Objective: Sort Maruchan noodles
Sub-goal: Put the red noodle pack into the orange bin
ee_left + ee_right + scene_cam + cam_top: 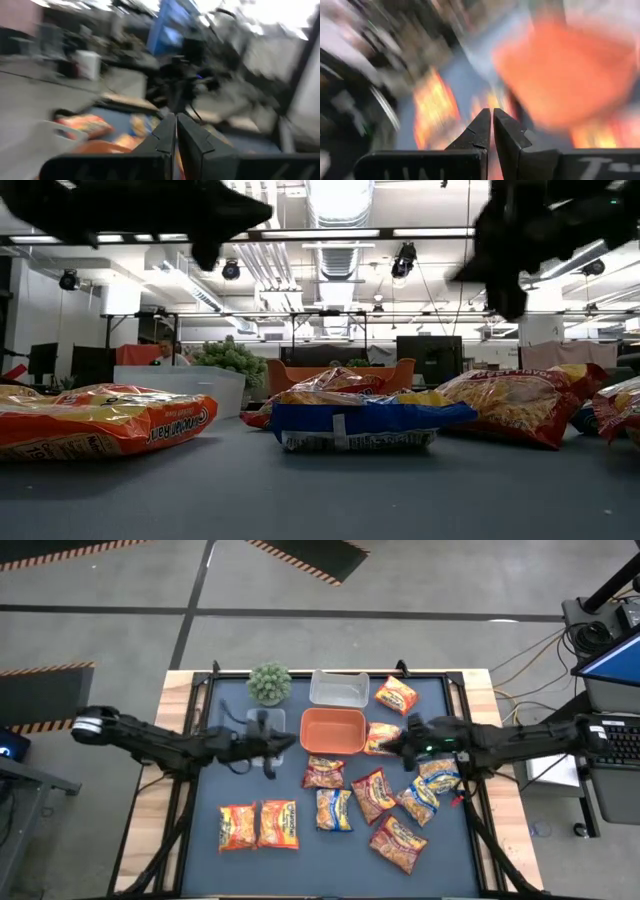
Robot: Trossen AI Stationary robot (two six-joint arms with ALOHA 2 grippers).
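Several Maruchan noodle packets lie flat on the dark table mat. Two orange ones (258,825) lie side by side at the near left. Red, orange and blue-and-yellow ones (373,794) are scattered at the near right, and one (396,695) lies far right. My left gripper (290,743) hovers shut just left of the orange tray (333,730), its fingers (165,132) pressed together on nothing. My right gripper (385,745) hovers shut just right of the tray, above a packet (378,730), its fingers (481,127) also closed on nothing.
A clear plastic tub (338,688) stands behind the orange tray, and a second clear tub (250,720) sits under my left arm. A small green plant (269,683) is at the far left. Wooden table edges (180,700) frame the mat.
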